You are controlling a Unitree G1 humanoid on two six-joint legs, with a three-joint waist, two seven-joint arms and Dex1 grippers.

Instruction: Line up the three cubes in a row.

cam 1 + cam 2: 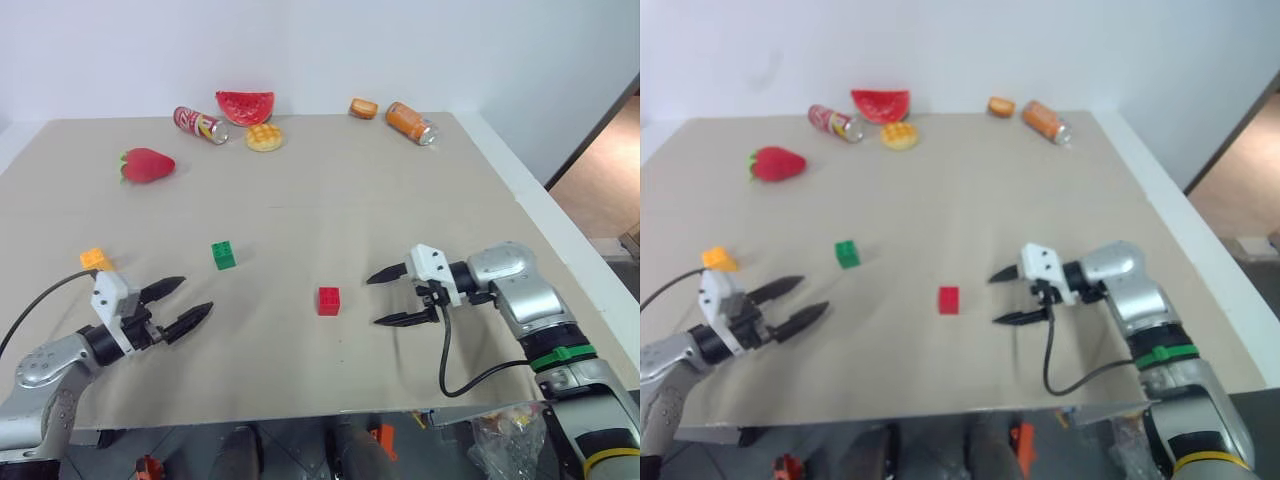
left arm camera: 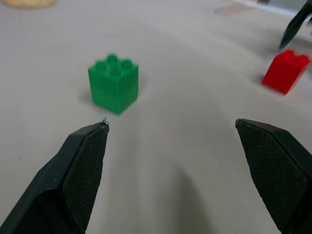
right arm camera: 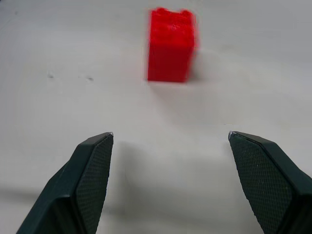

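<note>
Red cube rests on table just ahead of right gripper, jaws spread, empty; left gripper likewise spread nr green cube.

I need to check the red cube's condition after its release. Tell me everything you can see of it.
The red cube is a small, glossy plastic building brick with round studs on top. It stands upright on the beige table, apart from the green cube. Nothing touches it; the open right gripper points at it from beside.
</note>
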